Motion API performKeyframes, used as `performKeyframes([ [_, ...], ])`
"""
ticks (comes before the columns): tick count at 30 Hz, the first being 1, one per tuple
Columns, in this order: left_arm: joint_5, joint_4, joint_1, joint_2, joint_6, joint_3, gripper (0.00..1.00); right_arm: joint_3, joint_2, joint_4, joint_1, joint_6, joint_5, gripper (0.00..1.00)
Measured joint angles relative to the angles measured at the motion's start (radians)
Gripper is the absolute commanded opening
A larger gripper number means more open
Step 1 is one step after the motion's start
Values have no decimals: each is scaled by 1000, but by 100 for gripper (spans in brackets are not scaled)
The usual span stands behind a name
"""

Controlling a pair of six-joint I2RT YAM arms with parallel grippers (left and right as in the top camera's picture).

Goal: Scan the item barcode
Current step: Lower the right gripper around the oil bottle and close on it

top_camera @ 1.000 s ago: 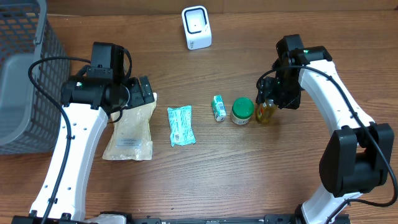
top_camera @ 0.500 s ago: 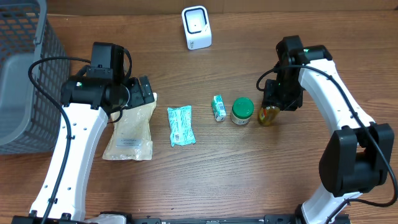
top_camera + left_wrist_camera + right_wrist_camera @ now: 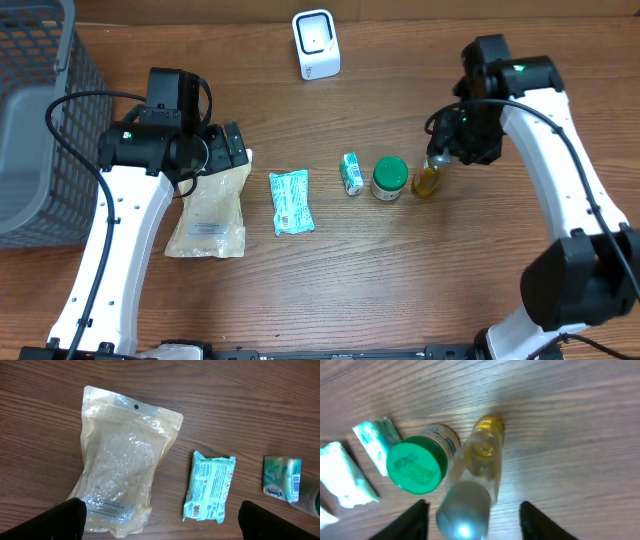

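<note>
A small bottle of yellow liquid [image 3: 427, 181] with a silver cap [image 3: 465, 516] stands on the wood table right of a green-lidded jar [image 3: 389, 177]. It is upright. In the right wrist view the right gripper [image 3: 474, 510] is open, its fingers [image 3: 417, 521] on either side of the cap with a gap on each side. A white barcode scanner [image 3: 316, 45] stands at the back centre. My left gripper [image 3: 162, 522] hangs wide open above a clear pouch [image 3: 120, 480] and holds nothing.
A teal packet [image 3: 290, 202] and a small teal carton [image 3: 351, 173] lie between the pouch [image 3: 208, 205] and the jar. The packet's barcode [image 3: 194, 509] faces up. A grey mesh basket [image 3: 40, 120] fills the far left.
My right wrist has risen. Its jaws narrowed around the bottle, then spread again. The bottle now stands upright. The left arm has not moved.
</note>
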Motion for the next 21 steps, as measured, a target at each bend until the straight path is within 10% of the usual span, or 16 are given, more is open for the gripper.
performKeyframes([
  [3, 0, 0, 0, 0, 0, 0, 100, 3, -16, -4, -6, 8, -3, 100],
  [10, 0, 0, 0, 0, 0, 0, 100, 3, -17, 24, -4, 2, -37, 100],
  [14, 0, 0, 0, 0, 0, 0, 99, 3, -17, 27, -3, -9, -59, 61],
  [21, 0, 0, 0, 0, 0, 0, 99, -6, -18, 10, 2, -21, -60, 57],
])
